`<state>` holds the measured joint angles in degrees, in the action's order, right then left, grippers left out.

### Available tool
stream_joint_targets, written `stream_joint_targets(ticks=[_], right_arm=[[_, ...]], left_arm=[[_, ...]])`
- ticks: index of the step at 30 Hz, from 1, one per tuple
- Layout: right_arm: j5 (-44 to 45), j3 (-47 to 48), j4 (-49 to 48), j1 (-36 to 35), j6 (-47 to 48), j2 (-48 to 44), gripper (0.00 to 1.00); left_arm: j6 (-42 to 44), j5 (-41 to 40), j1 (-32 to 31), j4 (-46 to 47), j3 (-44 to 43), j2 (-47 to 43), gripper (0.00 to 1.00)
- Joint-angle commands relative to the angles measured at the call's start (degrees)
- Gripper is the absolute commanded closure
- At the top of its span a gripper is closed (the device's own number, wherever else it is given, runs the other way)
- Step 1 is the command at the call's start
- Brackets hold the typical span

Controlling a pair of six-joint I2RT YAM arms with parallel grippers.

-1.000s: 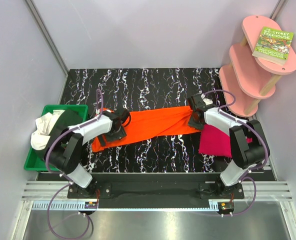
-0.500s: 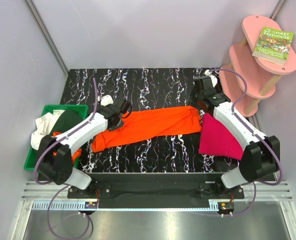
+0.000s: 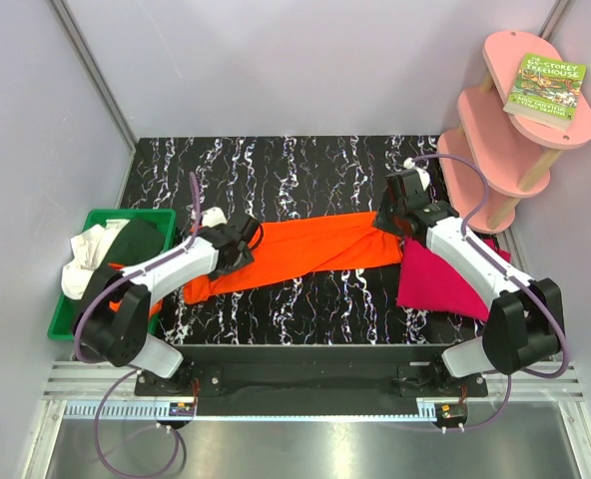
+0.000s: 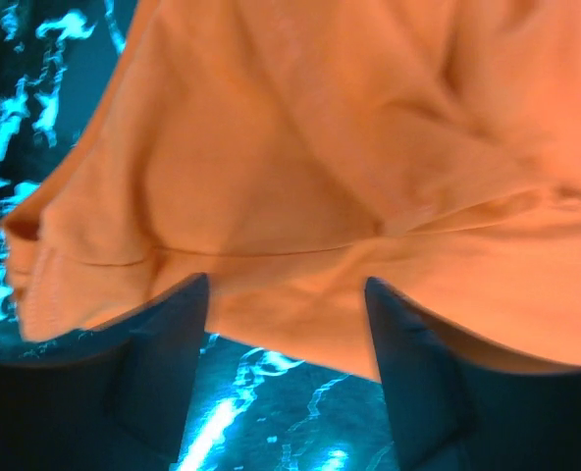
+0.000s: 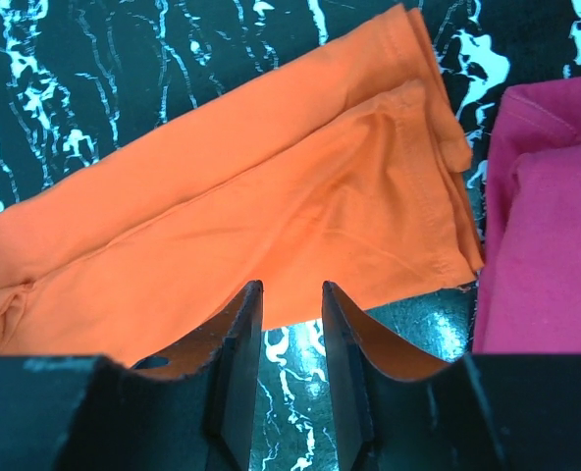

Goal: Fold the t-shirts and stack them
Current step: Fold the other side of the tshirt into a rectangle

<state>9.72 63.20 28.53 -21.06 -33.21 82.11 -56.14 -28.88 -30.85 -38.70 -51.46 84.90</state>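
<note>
A bright orange t-shirt (image 3: 305, 249) lies folded into a long strip across the black marbled table (image 3: 305, 165). My left gripper (image 3: 241, 242) hangs over its left end, open, with the cloth (image 4: 320, 147) just beyond its fingertips (image 4: 173, 343) and nothing between them. My right gripper (image 3: 391, 220) is over the strip's right end (image 5: 271, 216), its fingers (image 5: 241, 343) a narrow gap apart with only table showing in the gap. A folded magenta t-shirt (image 3: 435, 284) lies to the right, partly under the right arm, and its edge (image 5: 555, 226) shows in the right wrist view.
A green bin (image 3: 141, 213) at the left table edge holds a white shirt (image 3: 84, 261) and a dark green one (image 3: 141, 239). A pink tiered shelf (image 3: 495, 150) with a book (image 3: 545, 88) stands at the back right. Grey walls close in both sides.
The orange shirt's right end is still creased and the strip is about as long as before. Both grippers rose and then came back a little. The left jaws narrowed and widened again.
</note>
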Motion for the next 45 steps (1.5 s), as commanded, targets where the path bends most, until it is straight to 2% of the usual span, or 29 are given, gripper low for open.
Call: stream_joint_targets(ticks=[1,4,8,20,22,26,29,36,45], right_arm=[[-0.93,-1.23,-1.82,-1.26,1.04,-2.83,0.61],[-0.93,-2.11,-2.08,-1.70,0.96,-3.35,0.61],[-0.84,-2.64,-2.17,-2.23,1.40,-3.79,0.61],[-0.75,-5.01,-3.13,-3.11,1.75,-4.67,0.61],[-0.58,-5.19,-3.31,-3.29,1.83,-4.85,0.61],[-0.14,-5.89,-3.57,-3.20,1.92,-5.20,0.60],[-0.22,-6.33,-3.84,-3.20,1.83,-5.11,0.60],[-0.31,-6.77,-4.36,-3.20,1.83,-4.85,0.60],[-0.22,-7.13,-4.80,-3.20,1.48,-5.20,0.60]], left_arm=[[0.86,-0.74,0.18,7.31,0.31,-2.90,0.23],[0.59,0.40,1.49,12.57,2.76,-3.43,0.21],[0.59,1.81,3.16,17.51,5.67,-3.17,0.24],[2.97,1.90,5.19,23.14,3.13,1.84,0.38],[2.79,2.16,5.27,23.32,2.68,2.63,0.42],[2.26,3.04,5.36,24.19,2.68,4.13,0.60],[2.18,3.22,5.36,24.11,2.51,4.92,0.68],[3.40,2.69,5.36,24.20,1.89,4.04,0.99],[9.03,0.94,5.36,22.88,-3.02,2.11,1.00]])
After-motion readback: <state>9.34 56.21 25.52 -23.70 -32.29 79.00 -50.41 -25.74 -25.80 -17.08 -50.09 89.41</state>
